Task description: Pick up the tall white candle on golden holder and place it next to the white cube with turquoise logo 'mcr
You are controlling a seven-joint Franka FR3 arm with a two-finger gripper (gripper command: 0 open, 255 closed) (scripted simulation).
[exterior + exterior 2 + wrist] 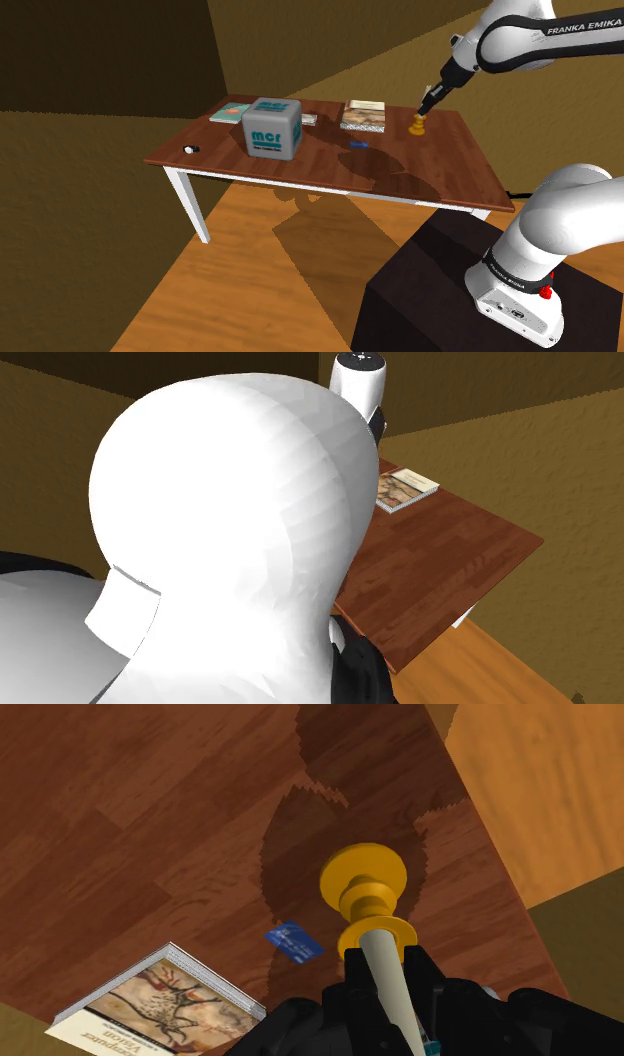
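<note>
The candle (388,979) is a slim, cream-white stick. It rises from a golden holder (366,879) with a round foot, a narrow waist and a flat collar under the stick. The black jaws are clenched on the stick just above that collar, one finger on each side. In the shoulder view the holder is near the tabletop's (330,165) far corner on that view's right, well apart from the cube. Whether its foot touches the wood or is just above it cannot be told.

From the shoulder view's left, a small black-and-white object (190,149) lies near the front edge, with a teal book (230,113) behind it. Next is the pale grey cube (271,128), with "mcr" in turquoise on its faces, and a thin book (308,118) just behind it. Further right is a book with a tan picture cover (363,115), then a little blue card (358,145) lying flat between that book and the candle.

The tabletop is reddish-brown wood on white legs (190,205). The floor (260,290) is orange-brown planks and the walls (100,60) are rough ochre-brown. The dark stand (430,290) fills the lower right.
</note>
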